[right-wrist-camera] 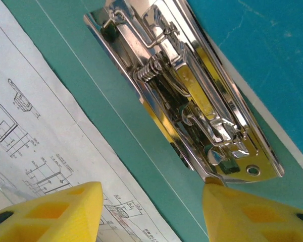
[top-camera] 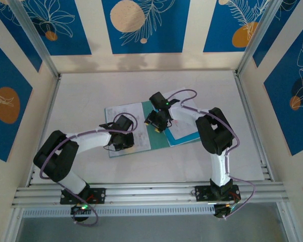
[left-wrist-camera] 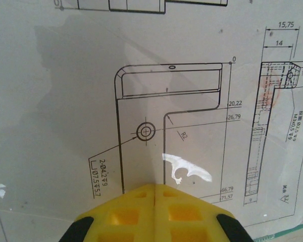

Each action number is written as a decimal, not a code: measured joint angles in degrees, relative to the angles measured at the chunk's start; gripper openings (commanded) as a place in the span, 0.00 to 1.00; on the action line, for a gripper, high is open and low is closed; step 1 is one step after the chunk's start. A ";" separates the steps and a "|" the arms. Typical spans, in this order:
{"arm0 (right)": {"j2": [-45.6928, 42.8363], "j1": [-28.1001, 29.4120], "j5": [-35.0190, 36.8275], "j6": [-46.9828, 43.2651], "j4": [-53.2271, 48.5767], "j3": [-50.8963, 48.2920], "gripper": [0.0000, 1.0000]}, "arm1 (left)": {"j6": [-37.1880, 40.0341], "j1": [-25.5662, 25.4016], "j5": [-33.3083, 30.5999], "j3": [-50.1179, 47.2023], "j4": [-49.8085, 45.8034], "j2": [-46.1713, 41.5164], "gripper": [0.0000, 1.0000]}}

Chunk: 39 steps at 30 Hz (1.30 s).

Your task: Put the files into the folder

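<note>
2 things the first observer asks: how far along is the filing, and where do the files lie?

The second replies that the folder [top-camera: 160, 141] lies open and flat on the desk [top-camera: 91, 91]. White sheets [top-camera: 122, 115] rest on its left half. The light-blue sheet [top-camera: 186, 133] lies over what seems its right half. So the paper looks placed; securing it under the metal clip [right-wrist-camera: 192, 101] and shutting the cover appear to be left.

The first asks about the jaws.

The second says the left gripper [left-wrist-camera: 155, 187] has its jaws pressed together, apparently resting on a printed sheet. The right gripper [right-wrist-camera: 152, 201] has its jaws spread, pinching nothing, with 1 tip just beside the clip's end.

The first asks about materials.

The second describes thin matte paper with fine black engineering drawings and plain teal card, dull and smooth. The clip is long, narrow, shiny steel with a coil spring and wire levers.
</note>
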 measured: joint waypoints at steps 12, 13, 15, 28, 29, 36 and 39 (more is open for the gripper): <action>2.97 0.66 2.71 0.00 -5.22 4.26 0.56 | -0.17 0.00 -0.17 0.00 -0.09 0.00 0.00; 3.17 0.66 2.73 0.00 -5.57 4.52 0.56 | -0.20 0.00 -0.24 0.00 -0.11 0.00 0.00; 3.48 0.66 2.75 0.00 -6.08 5.03 0.56 | -0.26 -0.09 -0.42 -0.02 -0.20 0.00 0.00; 4.20 0.00 2.25 -0.70 -6.60 5.42 0.60 | -1.29 -0.09 -0.68 -0.02 -0.28 -0.02 0.00; 4.28 -0.04 2.23 -0.90 -6.82 5.62 0.60 | -1.29 -0.07 -0.68 -0.04 -0.28 -0.02 0.00; 4.59 -0.04 2.27 -1.53 -7.58 6.21 0.60 | -1.31 0.13 -0.70 -0.09 -0.28 -0.07 0.00; 4.59 -0.04 2.27 -1.64 -7.72 6.38 0.61 | -1.29 0.24 -0.70 -0.09 -0.28 -0.07 0.00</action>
